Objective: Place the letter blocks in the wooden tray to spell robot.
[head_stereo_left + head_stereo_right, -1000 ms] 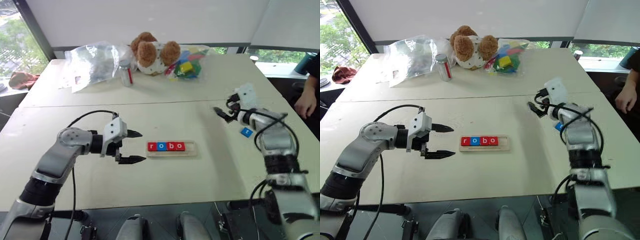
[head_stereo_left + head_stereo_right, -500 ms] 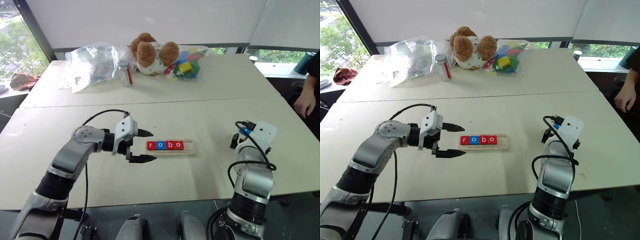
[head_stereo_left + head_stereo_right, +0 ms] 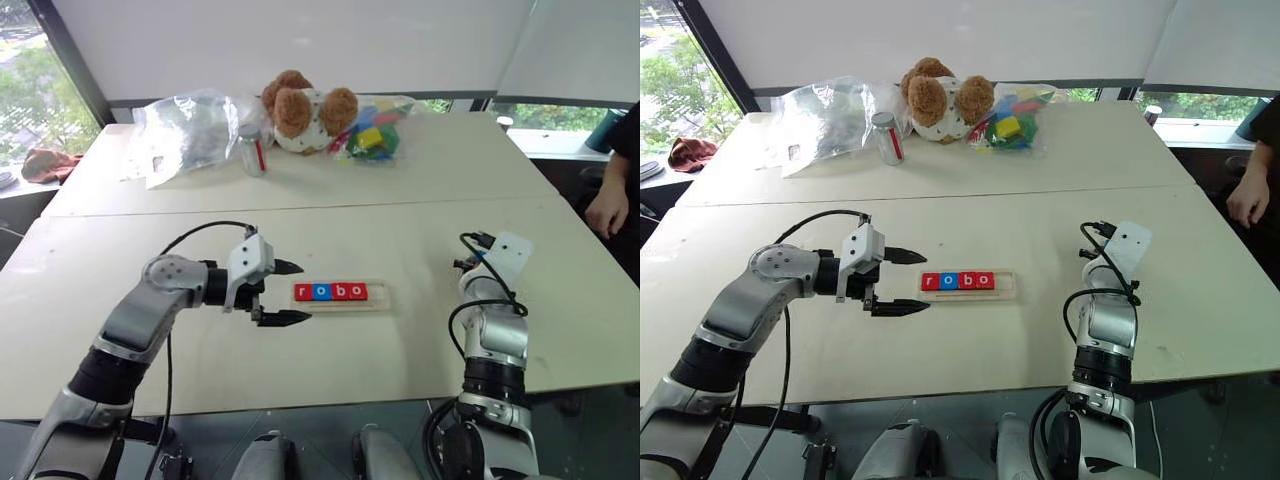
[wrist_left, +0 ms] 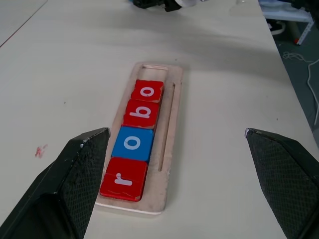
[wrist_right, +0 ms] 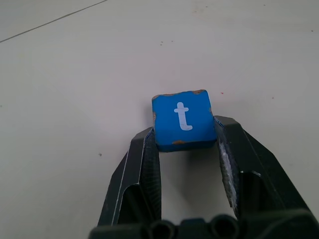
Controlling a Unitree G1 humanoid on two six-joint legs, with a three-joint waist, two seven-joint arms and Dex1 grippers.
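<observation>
The wooden tray (image 3: 384, 293) lies at the table's middle. It holds letter blocks (image 4: 142, 113) reading r, o, b, o: red, blue, red, red. The slot at its far right end is bare. My left gripper (image 3: 305, 291) hovers open just off the tray's left end, its fingers (image 4: 79, 164) spread wider than the tray. Over at the right of the table, my right gripper (image 5: 184, 132) is shut on the near edge of a blue letter block "t" (image 5: 183, 117), which rests on the tabletop.
At the back of the table are a teddy bear (image 3: 305, 105), a crumpled clear plastic bag (image 3: 190, 125), a small can (image 3: 252, 148) and a bag of multicoloured toy blocks (image 3: 372, 130). A person's hand (image 3: 605, 205) rests at the far right edge.
My right arm has swung down and back toward the table's front right, and its gripper has closed on the blue "t" block. My left gripper has edged a little nearer the tray.
</observation>
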